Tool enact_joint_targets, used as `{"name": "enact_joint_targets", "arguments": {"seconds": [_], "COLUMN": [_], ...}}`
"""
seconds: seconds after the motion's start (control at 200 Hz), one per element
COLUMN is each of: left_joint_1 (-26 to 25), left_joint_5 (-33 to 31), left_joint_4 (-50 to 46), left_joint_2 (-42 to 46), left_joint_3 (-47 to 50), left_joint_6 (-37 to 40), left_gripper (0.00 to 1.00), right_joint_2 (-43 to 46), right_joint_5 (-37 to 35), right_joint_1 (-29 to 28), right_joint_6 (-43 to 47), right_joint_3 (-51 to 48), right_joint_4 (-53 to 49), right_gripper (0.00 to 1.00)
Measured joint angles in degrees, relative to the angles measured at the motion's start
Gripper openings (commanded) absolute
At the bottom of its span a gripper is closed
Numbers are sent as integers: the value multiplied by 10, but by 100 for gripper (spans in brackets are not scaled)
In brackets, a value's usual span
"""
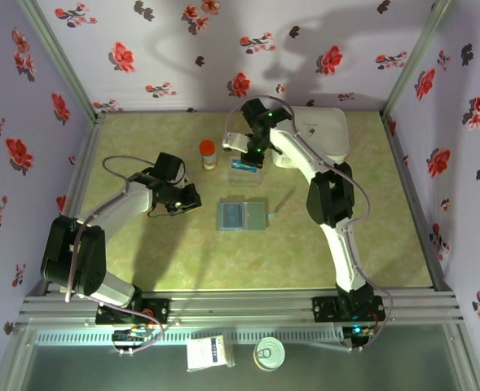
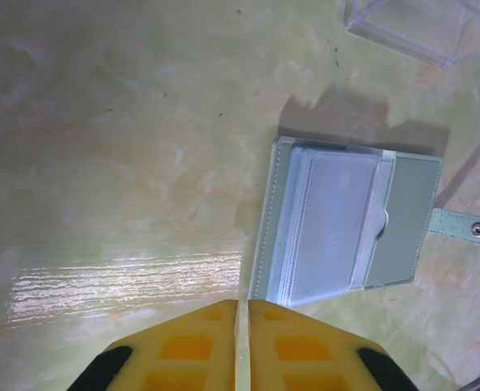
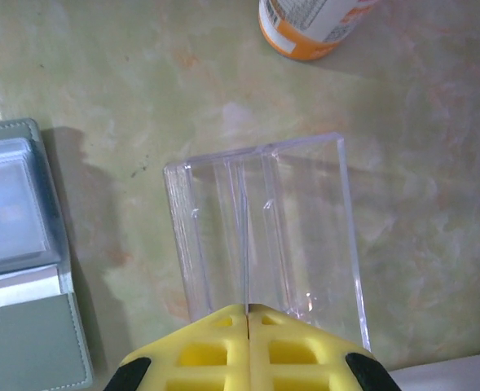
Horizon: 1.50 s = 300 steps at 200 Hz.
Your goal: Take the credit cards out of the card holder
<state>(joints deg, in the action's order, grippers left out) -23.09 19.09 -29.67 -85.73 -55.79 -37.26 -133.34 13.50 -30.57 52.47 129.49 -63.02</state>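
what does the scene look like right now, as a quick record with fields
card holder: lying open on the table, clear sleeves facing up, snap tab sticking out
left end effector: slightly open, pointing at the holder's edge
right end effector: shut, over the clear plastic box
clear plastic box: on the table just beyond the holder
orange-capped bottle: upright, left of the box
white zip case: back of the table, right side
cards held: cannot tell
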Motion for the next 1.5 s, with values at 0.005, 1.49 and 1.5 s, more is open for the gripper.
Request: {"name": "enact_joint_targets", "arguments": {"seconds": [0.005, 1.49, 1.5], "left_joint_1": [0, 15, 15], "left_joint_5": [0, 42, 43], "left_joint_4": [0, 27, 30], "left_joint_2": [0, -43, -45], "left_joint_3": [0, 4, 4], "left_joint_6": [0, -1, -2], "left_gripper": [11, 13, 13], "right_joint_2": [-1, 5, 11], "right_joint_5": [0, 54, 52], "right_joint_1": [0, 9, 8], "right_joint_6": [0, -25, -30], "right_joint_3": [1, -33, -40], "right_joint_4": [-1, -26, -21], "right_gripper": [0, 27, 27]}}
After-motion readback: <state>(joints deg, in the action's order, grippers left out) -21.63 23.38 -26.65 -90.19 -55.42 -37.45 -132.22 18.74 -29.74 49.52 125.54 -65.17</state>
